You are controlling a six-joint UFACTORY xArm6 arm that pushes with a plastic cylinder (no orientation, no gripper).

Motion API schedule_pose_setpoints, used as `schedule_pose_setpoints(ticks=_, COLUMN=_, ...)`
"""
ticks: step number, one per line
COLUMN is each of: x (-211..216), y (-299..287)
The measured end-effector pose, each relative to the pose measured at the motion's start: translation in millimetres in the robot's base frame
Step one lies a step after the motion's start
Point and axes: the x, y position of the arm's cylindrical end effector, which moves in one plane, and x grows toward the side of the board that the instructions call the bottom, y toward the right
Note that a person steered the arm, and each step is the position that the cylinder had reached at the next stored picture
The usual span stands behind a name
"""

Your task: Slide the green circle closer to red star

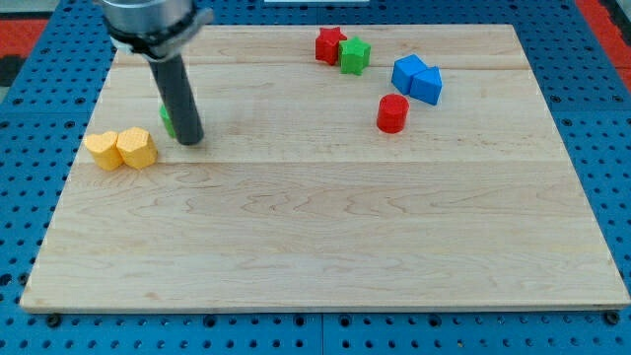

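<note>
The green circle [168, 118] is at the view's left, mostly hidden behind my rod; only a sliver of green shows at the rod's left side. My tip [190, 139] rests on the board right against it, on its right and lower side. The red star [329, 45] lies near the view's top, right of centre, far to the right of the green circle. A green star [354, 55] touches the red star's right side.
Two yellow blocks [121, 149] sit side by side just left of and below my tip. Two blue blocks [418, 79] touch each other at the upper right. A red cylinder [392, 113] stands below them. The wooden board [325, 256] lies on a blue pegboard.
</note>
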Motion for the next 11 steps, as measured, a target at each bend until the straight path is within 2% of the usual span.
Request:
schedule_pose_setpoints(ticks=1, x=-36, y=-3)
schedule_pose_setpoints(ticks=2, x=-53, y=-35)
schedule_pose_setpoints(ticks=3, x=-33, y=-45)
schedule_pose_setpoints(ticks=4, x=-56, y=-132)
schedule_pose_setpoints(ticks=5, x=-74, y=-124)
schedule_pose_setpoints(ticks=6, x=-79, y=-16)
schedule_pose_setpoints(ticks=7, x=-60, y=43)
schedule_pose_setpoints(ticks=8, x=-64, y=57)
schedule_pose_setpoints(ticks=9, x=-102, y=111)
schedule_pose_setpoints(ticks=10, x=-125, y=126)
schedule_pose_setpoints(ticks=11, x=-123, y=95)
